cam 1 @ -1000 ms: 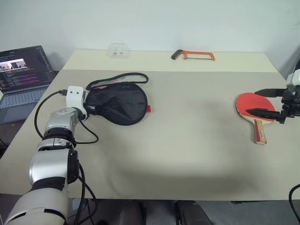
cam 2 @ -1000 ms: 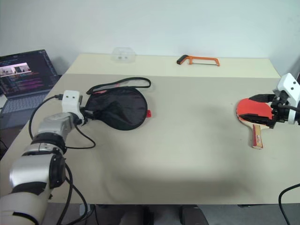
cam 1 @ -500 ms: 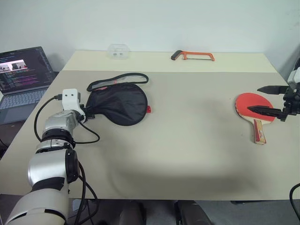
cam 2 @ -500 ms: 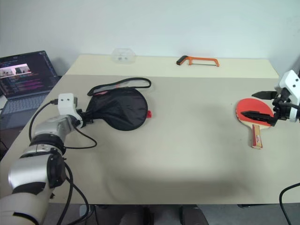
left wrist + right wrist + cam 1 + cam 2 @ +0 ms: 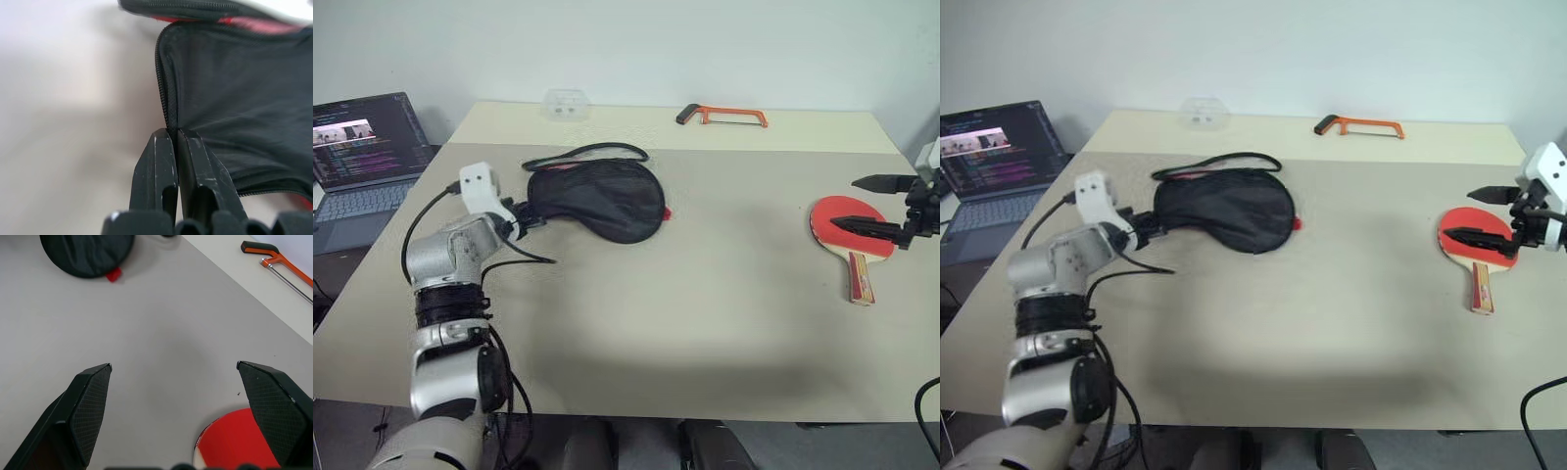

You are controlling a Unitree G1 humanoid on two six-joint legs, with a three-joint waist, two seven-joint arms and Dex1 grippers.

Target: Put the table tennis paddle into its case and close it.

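Dragged rightward across the table (image 5: 705, 323) since a second ago: case (image 5: 607, 198), now lying closer to the middle, black side up, with its open, black-zippered flap behind it and a small red tab poking out at its right edge. Pinched at its narrow end by left gripper (image 5: 530, 221), fingers (image 5: 164, 161) clamped tight on the fabric right beside the zipper teeth; red lining visible along the opened seam in the left wrist view. No logo, label or readable writing visible on the case from this side.

Unmoved near the table's right edge, well apart from the case: paddle (image 5: 847, 227), red rubber face up, pale wooden rim, short wood handle with a red-black stripe pointing toward the near edge. Hovering just above its face: right gripper (image 5: 871, 206), jaws spread wide, holding nothing.

Farther back: orange hacksaw (image 5: 722, 116), clear plastic box (image 5: 565, 102). Off to the left: open laptop (image 5: 357, 157), screen text too small to read.
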